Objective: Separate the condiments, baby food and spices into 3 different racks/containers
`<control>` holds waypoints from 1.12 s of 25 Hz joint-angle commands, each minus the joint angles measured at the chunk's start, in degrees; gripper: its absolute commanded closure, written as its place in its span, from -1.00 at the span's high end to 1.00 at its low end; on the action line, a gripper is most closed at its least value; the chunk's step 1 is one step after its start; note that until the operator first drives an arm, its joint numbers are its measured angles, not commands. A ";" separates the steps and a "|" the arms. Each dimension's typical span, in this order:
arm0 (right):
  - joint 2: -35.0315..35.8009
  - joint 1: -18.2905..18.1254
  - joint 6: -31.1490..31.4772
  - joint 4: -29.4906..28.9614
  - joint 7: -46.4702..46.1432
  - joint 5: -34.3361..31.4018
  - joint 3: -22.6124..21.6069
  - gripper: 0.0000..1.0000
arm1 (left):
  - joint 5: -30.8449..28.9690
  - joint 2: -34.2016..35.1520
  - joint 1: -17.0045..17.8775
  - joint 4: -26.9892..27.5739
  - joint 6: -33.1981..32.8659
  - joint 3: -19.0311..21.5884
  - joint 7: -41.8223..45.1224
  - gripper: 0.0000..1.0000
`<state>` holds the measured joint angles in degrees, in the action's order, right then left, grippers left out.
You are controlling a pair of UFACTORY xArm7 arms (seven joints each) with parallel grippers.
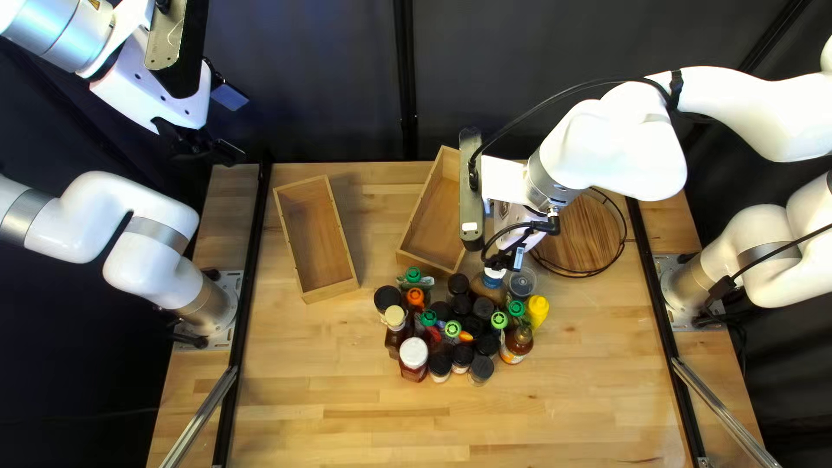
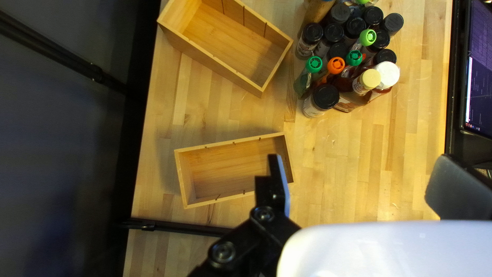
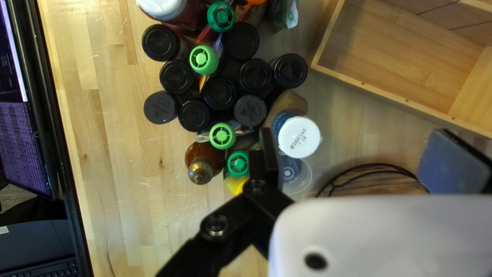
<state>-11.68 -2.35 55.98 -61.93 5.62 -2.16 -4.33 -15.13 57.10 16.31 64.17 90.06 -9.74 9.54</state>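
The white-capped bottle (image 3: 299, 137) stands ahead of our right gripper (image 3: 354, 137), within the line of its spread fingers but nearer one of them; the gripper is empty, neither finger pressing on anything. We expect this bottle to be stiff, smooth and fairly heavy if full, apt to slip if we pinch only the rounded cap, so we would take it lower, at the blue neck or on the body just under it. Glass or plastic we cannot tell, so we squeeze moderately. Close beside it, also ahead of the gripper, is a clear container (image 3: 301, 175), probably light and easily tipped by a descending finger. On its other side crowd the black-capped jars (image 3: 249, 110), likely rigid, best held by their sides. Toward the opposite finger lie the larger wooden box (image 3: 394, 59) and the round wire-rimmed basket (image 1: 589, 232). Our left gripper (image 2: 360, 158) is open and unloaded too, with the smaller wooden box (image 2: 225, 169) ahead of it, partly hidden by one finger.
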 commanded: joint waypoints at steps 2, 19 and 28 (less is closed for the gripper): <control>2.69 -0.58 -2.64 0.36 0.20 -0.56 0.46 1.00 | 0.00 0.00 0.00 0.00 0.00 0.00 0.00 1.00; 8.75 0.21 -2.65 4.43 5.74 0.79 -0.58 1.00 | 0.00 0.00 0.00 0.00 0.00 0.00 0.00 1.00; 9.77 0.64 -1.53 4.16 7.47 -0.52 -1.16 -1.00 | 0.00 0.00 0.00 0.00 0.00 0.00 0.00 1.00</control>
<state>-2.14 -1.75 54.20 -57.49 12.92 -2.36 -5.44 -15.13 57.10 16.31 64.17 90.06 -9.74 9.54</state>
